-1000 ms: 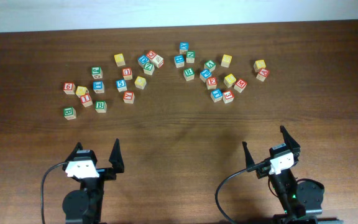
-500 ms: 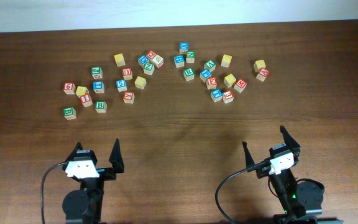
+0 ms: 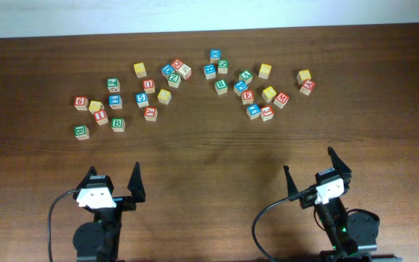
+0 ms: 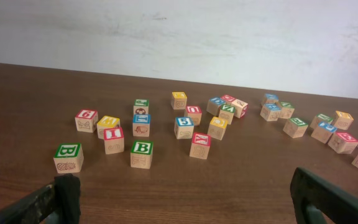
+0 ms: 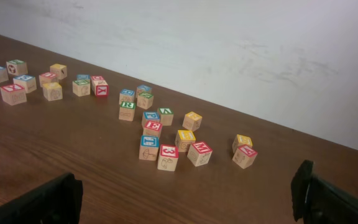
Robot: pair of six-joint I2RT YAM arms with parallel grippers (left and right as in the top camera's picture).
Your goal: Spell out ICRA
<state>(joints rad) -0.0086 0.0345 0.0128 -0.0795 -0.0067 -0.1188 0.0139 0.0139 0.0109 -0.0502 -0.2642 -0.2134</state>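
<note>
Nothing has moved over the last second. The left tool (image 3: 113,169) and right tool (image 3: 308,160) hang spread and empty, nearer than the small wooden red-lettered I cube (image 3: 100,115) on the brown worktop (image 3: 209,153). The green-lettered R cube (image 3: 221,85) lies well right of it, and the red-lettered A cube (image 3: 308,86) farther right. Spelling is unstarted.

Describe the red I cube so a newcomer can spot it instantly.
On the table, take the cube cluster on the left arm's side, at its edge nearest the robot. The red I cube sits between and just behind two green B cubes, directly in front of a yellow-topped cube. It alone there shows a red I.
</note>
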